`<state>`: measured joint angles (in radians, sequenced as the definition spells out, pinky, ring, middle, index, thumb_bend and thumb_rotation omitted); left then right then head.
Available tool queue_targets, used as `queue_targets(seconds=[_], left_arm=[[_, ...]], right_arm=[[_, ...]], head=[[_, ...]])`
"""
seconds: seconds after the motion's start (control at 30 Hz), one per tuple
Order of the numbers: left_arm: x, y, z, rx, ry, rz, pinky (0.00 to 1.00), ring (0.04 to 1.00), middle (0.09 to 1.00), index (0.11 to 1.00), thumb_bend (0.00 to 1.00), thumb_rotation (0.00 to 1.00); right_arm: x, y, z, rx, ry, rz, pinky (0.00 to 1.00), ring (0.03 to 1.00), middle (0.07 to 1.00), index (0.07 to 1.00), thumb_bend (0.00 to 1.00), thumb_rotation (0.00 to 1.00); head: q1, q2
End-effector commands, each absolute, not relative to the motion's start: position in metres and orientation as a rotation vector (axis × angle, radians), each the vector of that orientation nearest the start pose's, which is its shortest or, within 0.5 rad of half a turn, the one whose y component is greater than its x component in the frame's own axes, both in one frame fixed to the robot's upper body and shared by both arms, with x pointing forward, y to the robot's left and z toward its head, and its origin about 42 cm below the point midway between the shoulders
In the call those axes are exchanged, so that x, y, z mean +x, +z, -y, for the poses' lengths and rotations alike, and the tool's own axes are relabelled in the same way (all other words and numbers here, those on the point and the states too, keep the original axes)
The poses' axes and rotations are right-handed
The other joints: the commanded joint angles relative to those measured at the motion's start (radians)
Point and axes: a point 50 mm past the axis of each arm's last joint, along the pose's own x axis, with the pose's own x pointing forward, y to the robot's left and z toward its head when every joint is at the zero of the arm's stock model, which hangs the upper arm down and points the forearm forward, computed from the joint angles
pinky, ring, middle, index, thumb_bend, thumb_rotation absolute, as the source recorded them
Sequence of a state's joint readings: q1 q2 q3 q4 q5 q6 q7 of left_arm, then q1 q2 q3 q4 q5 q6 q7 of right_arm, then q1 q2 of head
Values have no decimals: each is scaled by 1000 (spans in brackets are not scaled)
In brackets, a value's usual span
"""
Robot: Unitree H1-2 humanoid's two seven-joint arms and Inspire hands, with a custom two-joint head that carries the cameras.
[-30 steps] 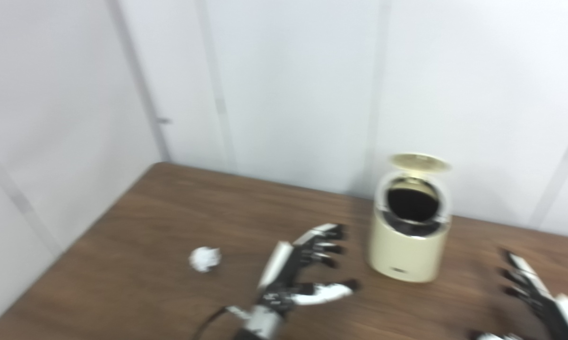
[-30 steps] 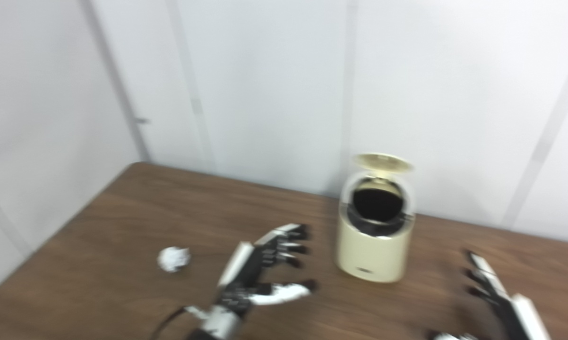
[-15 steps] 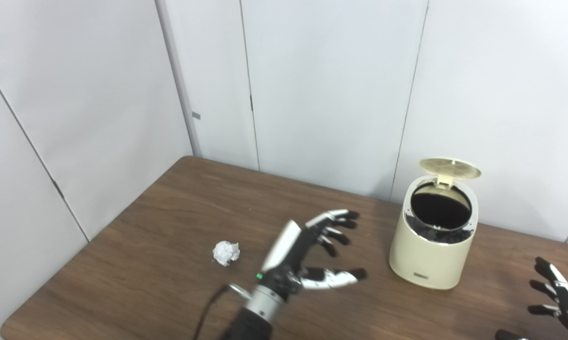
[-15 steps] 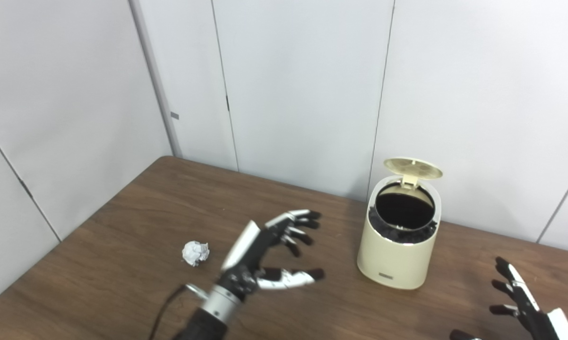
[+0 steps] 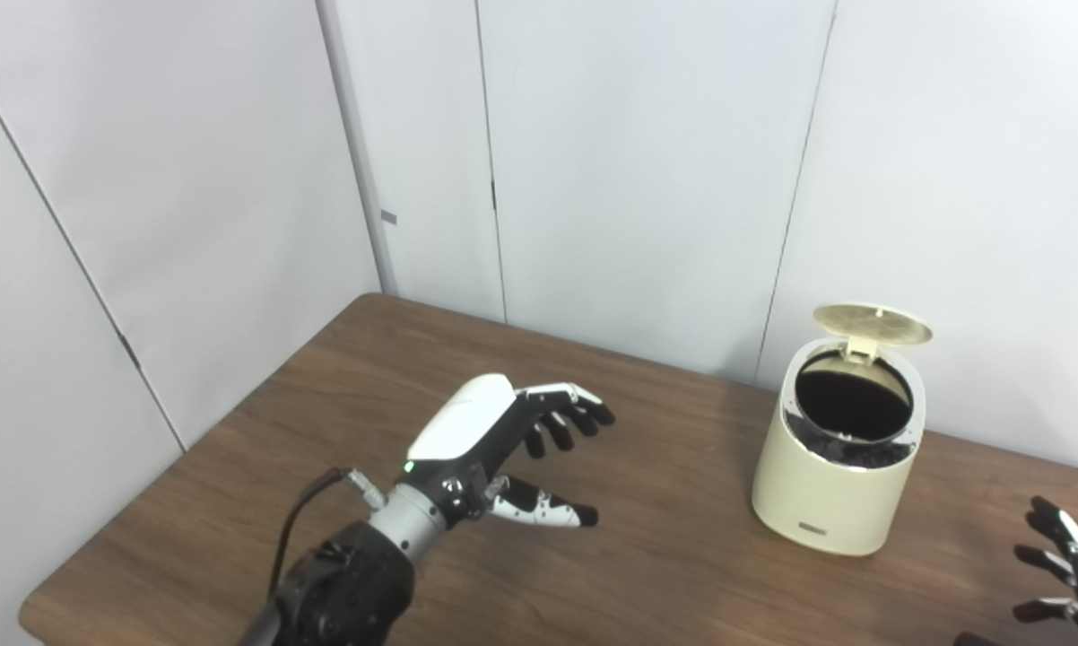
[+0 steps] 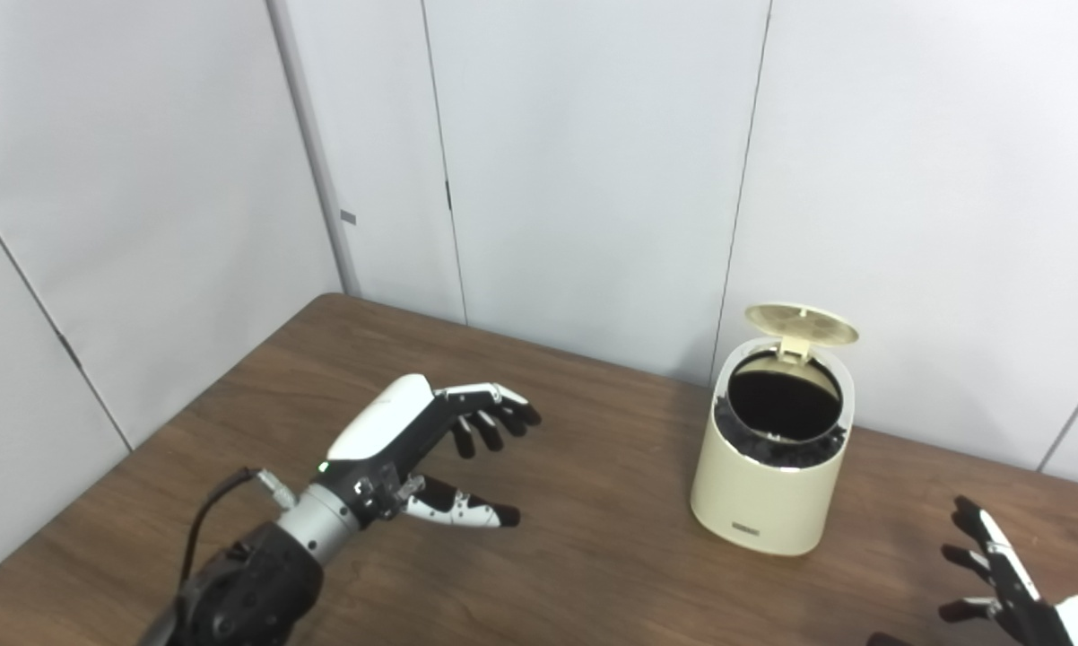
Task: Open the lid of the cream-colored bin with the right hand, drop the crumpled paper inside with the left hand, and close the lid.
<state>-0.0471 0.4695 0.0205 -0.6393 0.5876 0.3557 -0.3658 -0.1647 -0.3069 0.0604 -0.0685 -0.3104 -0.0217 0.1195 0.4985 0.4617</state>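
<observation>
The cream-colored bin (image 5: 837, 489) stands on the wooden table (image 5: 682, 556) at the right, near the back wall. Its round lid (image 5: 873, 325) is tipped up and the dark inside shows. My left hand (image 5: 494, 440) is open, palm down, fingers spread and slightly curled, hovering over the left middle of the table; it also shows in the right eye view (image 6: 413, 449). No crumpled paper is in view; the hand covers the spot where it lay. My right hand (image 6: 996, 583) is open at the bottom right corner, right of the bin and apart from it.
White wall panels (image 5: 638, 179) close off the back and the left side. The table's left edge (image 5: 189, 449) runs diagonally near my left arm. A black cable (image 5: 301, 511) loops off the left wrist.
My left hand has swung left and turned palm down over the place where the paper ball lay, hiding it. The view has shifted a little. The bin lid stays up.
</observation>
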Motion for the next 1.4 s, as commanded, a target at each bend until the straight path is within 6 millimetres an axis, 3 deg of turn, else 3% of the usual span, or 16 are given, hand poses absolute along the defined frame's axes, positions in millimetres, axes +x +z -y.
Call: queue_targets(seconds=[0.0,0.27,0.5,1.0,1.37], left_arm=[[254,290,-305,1137,-46,233,504,618,691,722,782,15],[258,305,-325,1377,21,133,507,628,694,696,838,0],[263,303,-336,1477,57,30,525,676,741,712,861,0],[282,278,-364,1620,116,-27,503,595,673,700,877,13],[301,251,-378,1615,101,-113,548,677,718,699,831,21]], right_arm=[[340,195,271,-656,172,310,575,859,943,970,866,459],[341,195,270,-662,173,312,577,858,945,970,877,500],[341,195,270,-665,173,307,569,857,947,972,886,508],[340,192,269,-653,177,304,578,875,955,960,860,458],[339,192,272,-651,179,302,603,877,956,957,863,469]], head=[[1,0],[2,1],[-4,3],[-6,5],[-11,10]])
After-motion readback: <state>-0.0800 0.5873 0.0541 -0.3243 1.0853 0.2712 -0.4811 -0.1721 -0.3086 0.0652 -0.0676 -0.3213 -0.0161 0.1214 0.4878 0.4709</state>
